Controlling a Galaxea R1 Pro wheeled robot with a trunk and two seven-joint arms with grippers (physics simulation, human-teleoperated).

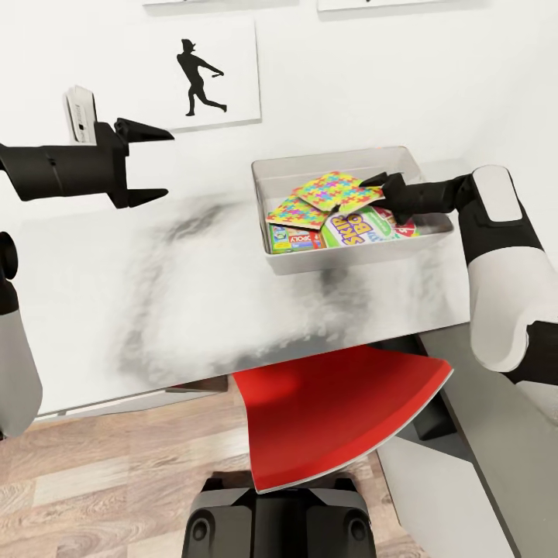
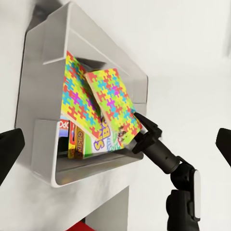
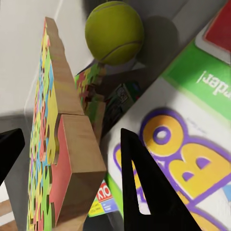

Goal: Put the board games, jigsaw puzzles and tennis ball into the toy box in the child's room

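Note:
The toy box (image 1: 350, 261) stands at the right end of the table (image 1: 155, 294). In it lie the yellow-green-red board game (image 1: 364, 230), the Monopoly one (image 1: 293, 241) and a jigsaw puzzle (image 1: 297, 211). My right gripper (image 1: 370, 194) reaches into the box, shut on the edge of the second jigsaw puzzle (image 1: 335, 188), which is held tilted above the games. The right wrist view has that puzzle's thick edge (image 3: 79, 144) between the fingers, and the tennis ball (image 3: 114, 31) resting in the box beyond. My left gripper (image 1: 167, 164) hangs open over the table's left part, holding nothing.
A red seat-like shape (image 1: 333, 418) juts from under the table's front edge near my base. A lower grey section (image 1: 465, 442) joins the table at the right. A baseball-player picture (image 1: 198, 77) hangs on the white wall behind. Wood floor lies at the lower left.

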